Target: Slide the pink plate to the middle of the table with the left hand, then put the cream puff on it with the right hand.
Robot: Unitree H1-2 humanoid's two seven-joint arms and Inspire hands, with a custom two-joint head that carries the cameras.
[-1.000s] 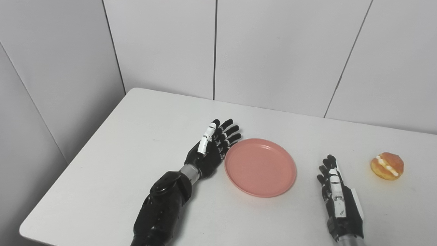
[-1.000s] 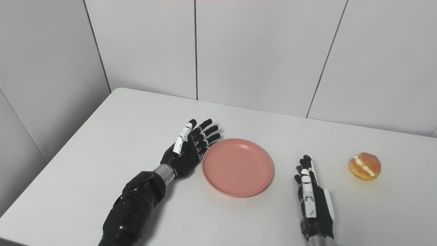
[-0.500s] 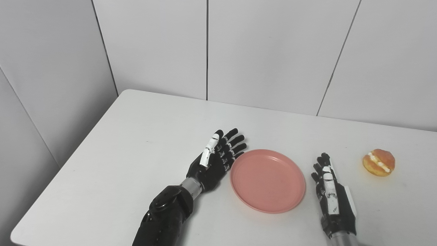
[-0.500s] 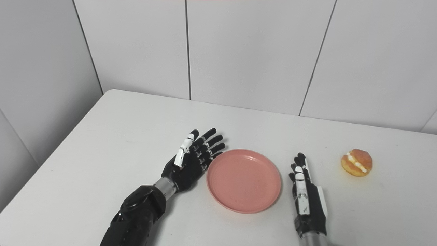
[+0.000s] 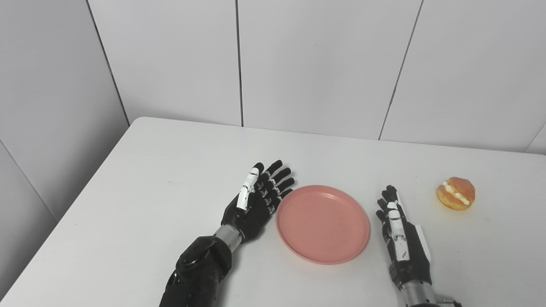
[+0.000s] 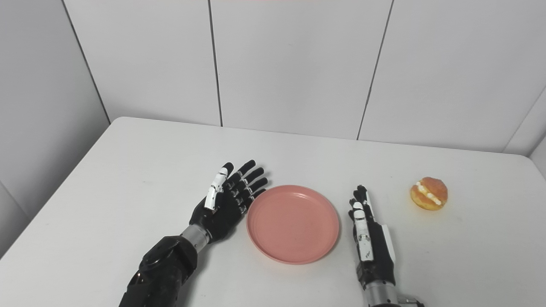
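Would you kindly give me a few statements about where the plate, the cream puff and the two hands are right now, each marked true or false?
1. The cream puff lies on the pink plate. False: it sits on the bare table, to the right of the plate, beyond the right hand.
2. The left hand is open, right beside the plate's left rim. True.
3. The right hand is closed around the cream puff. False: it holds nothing and lies between plate and puff, apart from the puff.
4. The plate is empty. True.
5. The plate stands tilted on its edge. False: it lies flat on the table.
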